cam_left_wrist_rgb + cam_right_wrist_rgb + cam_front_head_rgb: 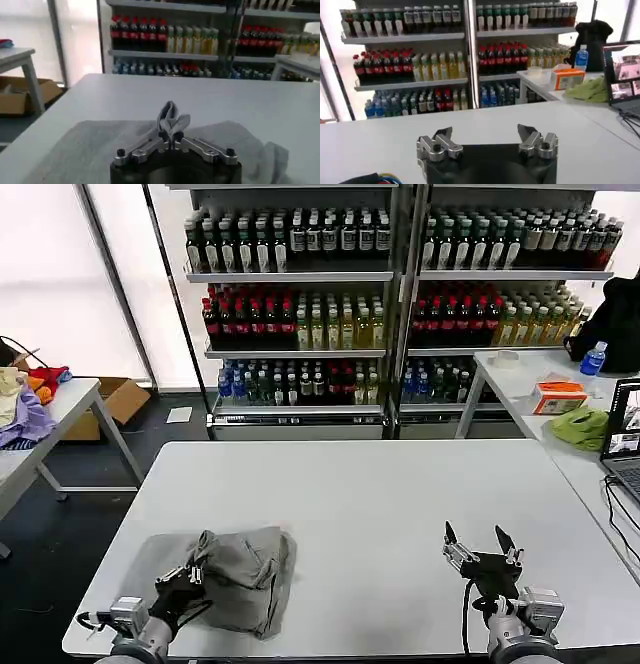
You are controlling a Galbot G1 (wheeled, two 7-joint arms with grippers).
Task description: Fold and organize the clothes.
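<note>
A light grey shirt (240, 572) lies bunched on the white table (380, 494) near its front left corner. My left gripper (182, 575) is over the middle of the shirt, shut on a pinched fold of the cloth. In the left wrist view that fold (171, 118) stands up between the fingertips, and the rest of the shirt (75, 150) spreads flat around the left gripper (171, 136). My right gripper (481, 541) hovers open above bare table at the front right, apart from the shirt. In the right wrist view the right gripper (485, 134) holds nothing, its jaws spread wide.
Shelves of bottles (380, 294) stand behind the table. A side table on the left carries lavender, yellow and red garments (25, 399). On the right side table sit a lime-green cloth (580, 427), an orange box (558, 396), a water bottle (593, 359) and a laptop (625, 439).
</note>
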